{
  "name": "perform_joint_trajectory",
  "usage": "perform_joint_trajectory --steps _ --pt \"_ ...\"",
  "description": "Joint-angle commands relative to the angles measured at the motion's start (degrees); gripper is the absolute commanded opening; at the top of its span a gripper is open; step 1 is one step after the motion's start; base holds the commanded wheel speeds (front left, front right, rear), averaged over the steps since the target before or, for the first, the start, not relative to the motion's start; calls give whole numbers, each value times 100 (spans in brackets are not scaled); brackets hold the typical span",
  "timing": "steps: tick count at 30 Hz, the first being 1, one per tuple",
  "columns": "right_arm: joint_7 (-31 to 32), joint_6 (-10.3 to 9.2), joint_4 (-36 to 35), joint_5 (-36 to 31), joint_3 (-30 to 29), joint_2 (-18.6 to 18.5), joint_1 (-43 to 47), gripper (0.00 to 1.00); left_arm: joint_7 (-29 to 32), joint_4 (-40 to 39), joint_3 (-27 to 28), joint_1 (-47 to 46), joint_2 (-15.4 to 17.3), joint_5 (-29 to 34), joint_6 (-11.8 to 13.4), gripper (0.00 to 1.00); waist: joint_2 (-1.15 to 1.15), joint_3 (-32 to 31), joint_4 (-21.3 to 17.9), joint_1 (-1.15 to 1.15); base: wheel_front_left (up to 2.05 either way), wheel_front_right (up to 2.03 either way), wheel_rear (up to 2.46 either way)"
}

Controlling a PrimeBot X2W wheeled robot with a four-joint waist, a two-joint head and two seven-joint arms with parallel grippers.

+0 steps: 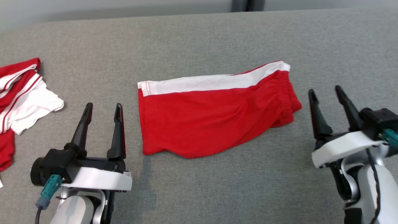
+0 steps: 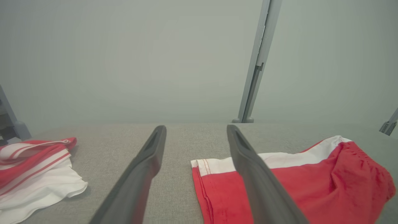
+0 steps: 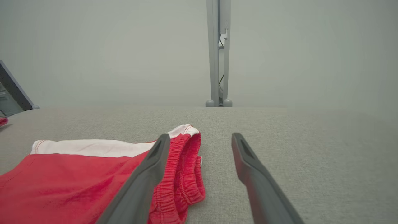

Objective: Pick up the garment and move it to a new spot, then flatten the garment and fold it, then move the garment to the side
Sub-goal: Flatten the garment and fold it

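Shorts lie on bench, apparently folded once. Left claw and right claw flank them, both spread, empty. Next: pinch an edge, refold or shift aside.

Brightness: all three views are lit evenly and softly.
Shadows: faint, soft-edged ones are cast on the grey surface beside the left gripper and under the red shorts.
Focus: the head view is rendered sharp; wrist-view backgrounds are washed to haze.
Distortion: the post is shown leaning.
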Motion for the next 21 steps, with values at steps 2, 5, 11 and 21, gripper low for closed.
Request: perform_joint_trajectory --steps 2,5,11,21 --pt "47 -3 283 44 101 -6 -203 100 -35 65 -40 -150 -34 -9 -59 100 0 149 170 0 0 0 0" --pt "58 -2 917 130 198 25 -448 100 -69 191 -120 -282 -104 -15 -134 100 0 260 303 0 0 0 0" --pt "-108 -2 1905 386 80 72 -611 100 -118 345 -156 -363 -166 -44 -199 100 0 344 307 0 0 0 0" --pt "-413 -2 2701 1264 734 87 -845 0 -133 396 -195 -453 -138 -23 -233 100 0 393 190 0 0 0 0"
